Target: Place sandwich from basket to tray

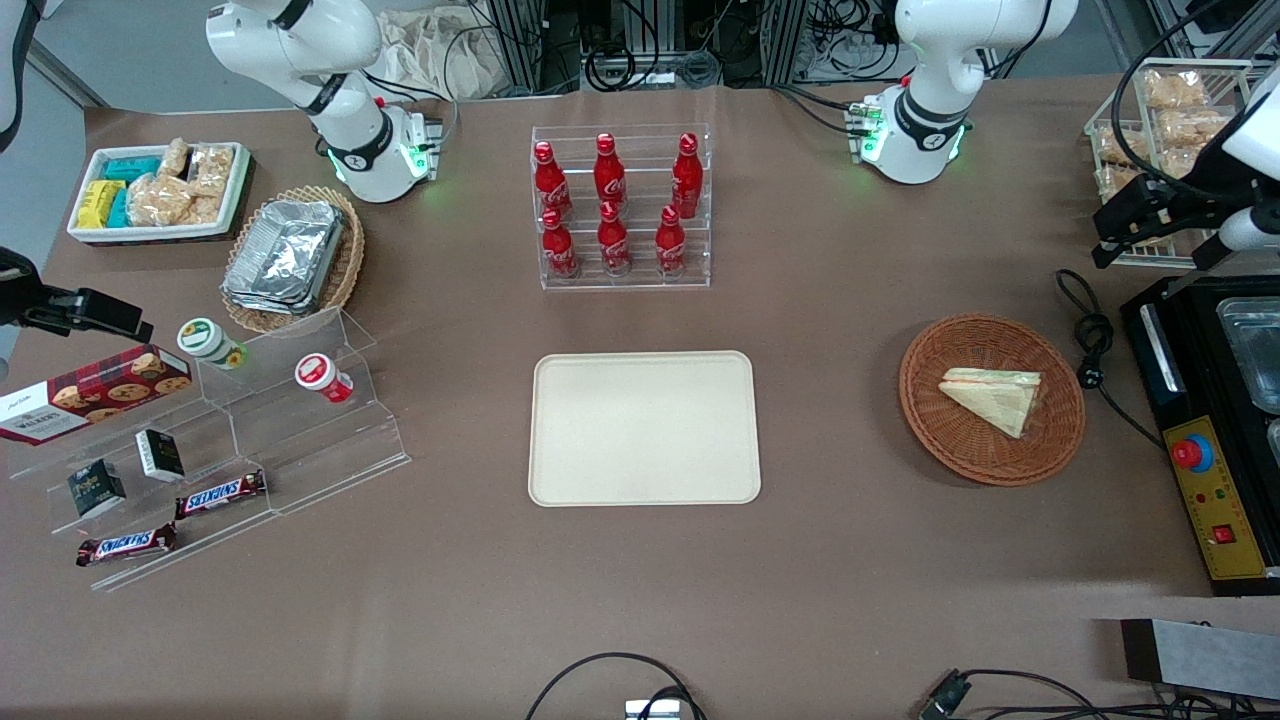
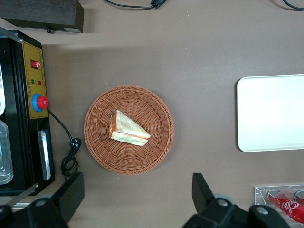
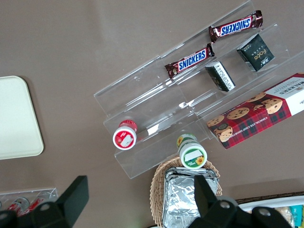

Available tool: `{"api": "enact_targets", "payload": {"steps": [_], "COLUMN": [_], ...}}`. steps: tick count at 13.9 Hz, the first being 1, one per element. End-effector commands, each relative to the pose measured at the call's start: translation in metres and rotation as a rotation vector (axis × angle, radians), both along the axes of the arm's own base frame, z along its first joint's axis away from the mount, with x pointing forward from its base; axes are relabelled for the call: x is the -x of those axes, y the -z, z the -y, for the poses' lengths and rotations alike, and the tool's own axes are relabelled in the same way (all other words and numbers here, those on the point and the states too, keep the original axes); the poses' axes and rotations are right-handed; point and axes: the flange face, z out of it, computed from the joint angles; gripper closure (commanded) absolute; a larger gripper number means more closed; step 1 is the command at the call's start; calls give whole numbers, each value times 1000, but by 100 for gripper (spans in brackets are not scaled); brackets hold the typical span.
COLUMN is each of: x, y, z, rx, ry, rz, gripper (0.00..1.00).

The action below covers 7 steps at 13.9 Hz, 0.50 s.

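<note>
While the sandwich [image 1: 995,396] lies flat in the middle of the basket [image 1: 935,420], wrapped and showing its orange, red and green filling along one edge, nothing touches it. I see it from my wrist camera too: the sandwich [image 2: 127,129] sits on the reddish-brown weave of the basket [image 2: 152,154], with plain brown table all around the rim. My gripper [image 1: 1135,225] hangs high, well apart from the basket, toward the working arm's end of the table, above the wire rack of snack bags [image 1: 1175,110]; its fingers [image 2: 202,190] stand wide, holding nothing. Just beside the basket, a black power cord [image 1: 1092,335] coils on the table, running to the black machine with a red button [image 1: 1192,455]. The tray [image 1: 645,428] lies bare in the table's middle, well apart from the basket. Farther from the front camera than the tray, red bottles [image 1: 612,205] stand in a clear rack.
</note>
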Motion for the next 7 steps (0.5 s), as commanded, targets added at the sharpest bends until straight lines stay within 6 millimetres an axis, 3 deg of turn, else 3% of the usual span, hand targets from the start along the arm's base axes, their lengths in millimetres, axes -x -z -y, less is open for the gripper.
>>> {"api": "enact_targets", "payload": {"steps": [1,4,7], "x": [4,0,-29], "y": [-8,1,46], "z": [-1,-5,-44], "rx": [15,5,0], "ry": [5,-11,-180], "rz": [-3,-21,-94], "gripper": [0,0,0]}}
